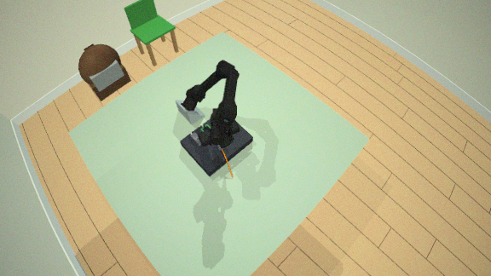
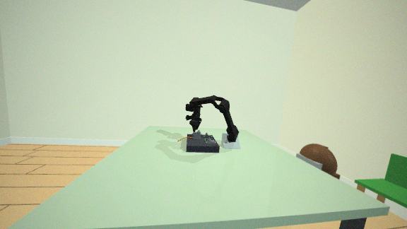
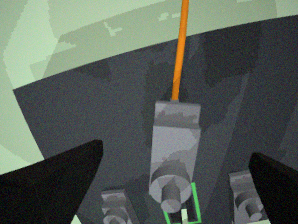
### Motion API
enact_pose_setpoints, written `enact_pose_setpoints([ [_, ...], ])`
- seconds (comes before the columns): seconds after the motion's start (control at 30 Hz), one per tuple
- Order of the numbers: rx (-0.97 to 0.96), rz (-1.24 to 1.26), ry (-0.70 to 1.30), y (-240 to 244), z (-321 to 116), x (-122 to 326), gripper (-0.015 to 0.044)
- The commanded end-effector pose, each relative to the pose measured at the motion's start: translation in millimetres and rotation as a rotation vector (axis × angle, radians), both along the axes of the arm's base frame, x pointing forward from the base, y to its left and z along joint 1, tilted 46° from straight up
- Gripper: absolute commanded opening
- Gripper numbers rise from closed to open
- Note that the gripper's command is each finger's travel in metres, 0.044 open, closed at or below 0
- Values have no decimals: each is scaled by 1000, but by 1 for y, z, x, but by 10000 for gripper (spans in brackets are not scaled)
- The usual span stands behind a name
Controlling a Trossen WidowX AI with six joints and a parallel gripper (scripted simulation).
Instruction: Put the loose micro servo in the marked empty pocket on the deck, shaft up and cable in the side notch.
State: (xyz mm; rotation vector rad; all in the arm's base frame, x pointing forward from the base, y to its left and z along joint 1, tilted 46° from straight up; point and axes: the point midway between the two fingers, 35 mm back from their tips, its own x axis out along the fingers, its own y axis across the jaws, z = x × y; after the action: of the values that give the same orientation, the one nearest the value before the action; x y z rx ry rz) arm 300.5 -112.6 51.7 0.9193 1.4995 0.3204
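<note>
The loose grey micro servo (image 3: 174, 145) is on the dark deck (image 3: 100, 110) (image 1: 209, 166) (image 2: 203, 148), with its round output shaft facing the wrist camera. Its orange cable (image 3: 179, 65) (image 1: 228, 164) (image 2: 184, 138) runs out past the deck's edge. The green-outlined pocket (image 3: 197, 202) (image 1: 205, 127) lies just beyond the servo's shaft end, partly hidden by it. My gripper (image 3: 176, 153) (image 2: 194, 131) is open and empty, pointing down over the deck. Its fingertips stand wide to either side of the loose servo in the wrist view, not touching it. The side notch cannot be made out.
Two other grey servos (image 3: 117, 207) (image 3: 246, 200) flank the pocket on the deck, each near one finger in the wrist view. The arm's pale base plate (image 1: 189, 115) (image 2: 230, 145) stands beside the deck on the green table (image 1: 141, 170) (image 2: 159, 191).
</note>
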Motion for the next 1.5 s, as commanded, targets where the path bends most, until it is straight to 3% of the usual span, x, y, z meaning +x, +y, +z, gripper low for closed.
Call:
enact_pose_setpoints([
  [0.0,5,-3,5,4,-4,0,440],
  [0.37,6,-3,5,15,-14,1,440],
  [0.77,6,-3,5,15,-14,1,125],
  [0.93,6,-3,5,15,-14,1,92],
  [1.07,5,-4,5,10,-9,1,0],
  [1.47,5,-3,6,-5,7,-8,0],
])
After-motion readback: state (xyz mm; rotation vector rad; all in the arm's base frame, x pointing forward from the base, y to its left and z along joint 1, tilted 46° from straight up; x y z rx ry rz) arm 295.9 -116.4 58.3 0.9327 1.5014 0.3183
